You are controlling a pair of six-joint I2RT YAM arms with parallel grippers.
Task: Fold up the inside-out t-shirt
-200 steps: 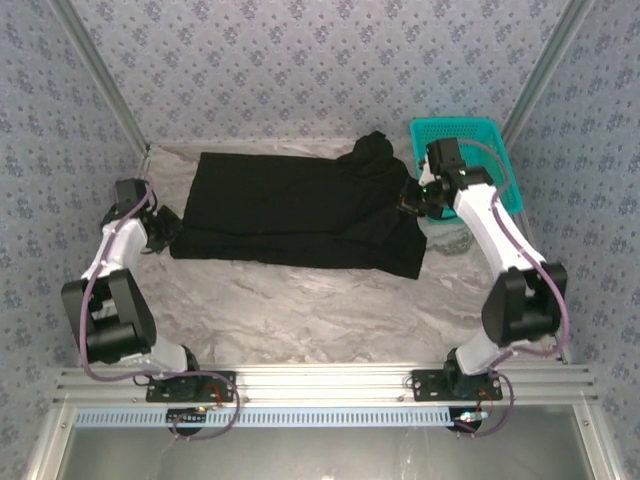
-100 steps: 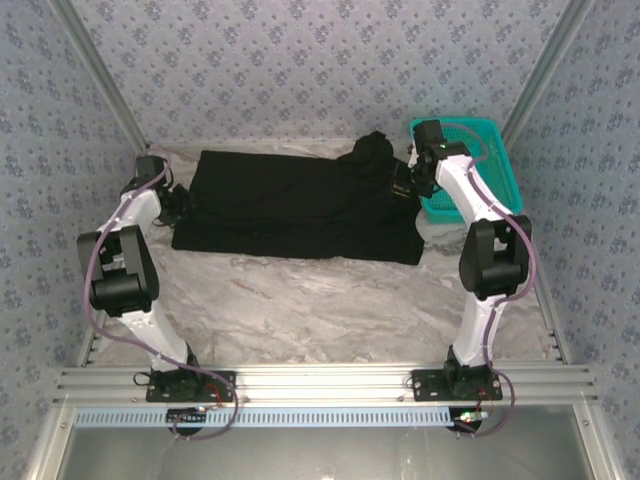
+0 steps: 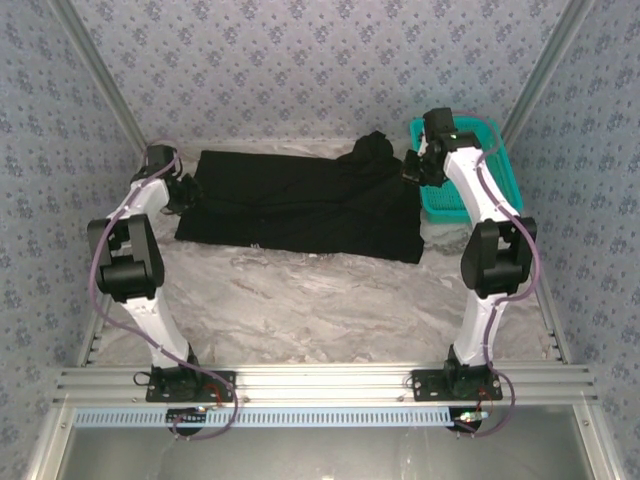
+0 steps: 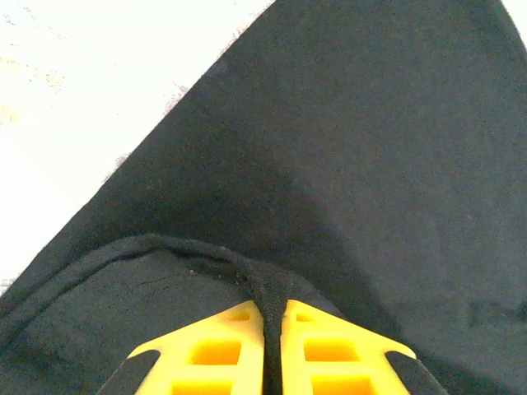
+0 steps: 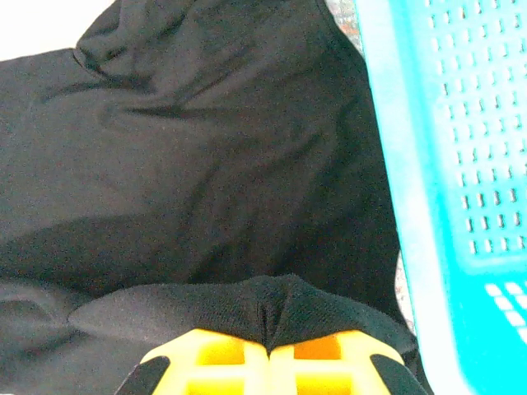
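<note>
Along the far edge of the bench, the inside-out t-shirt lay spread as a wide black panel, reaching from near the far left corner almost to the teal mesh basket in the far right corner. Its plain black side faced up, and no print or label could be made out. Most of the cloth was flat, but a bunched hump of fabric rose at its far right end, just beside the basket.

At the shirt's left end, the left claw was closed on the cloth. From the left wrist camera, its yellow fingers stood pressed nearly together with a thin ridge of black fabric pinched between them. A hemmed edge curved away to the left of the grip, and pale bench surface showed beyond the shirt's slanting edge.

At the shirt's right end, the right claw was also clamped on the cloth. From the right wrist camera, its yellow fingers met on a puckered fold of black fabric at their tips. The basket's perforated wall ran close along the right of that grip, and the shirt's edge lay just beside it.
</note>
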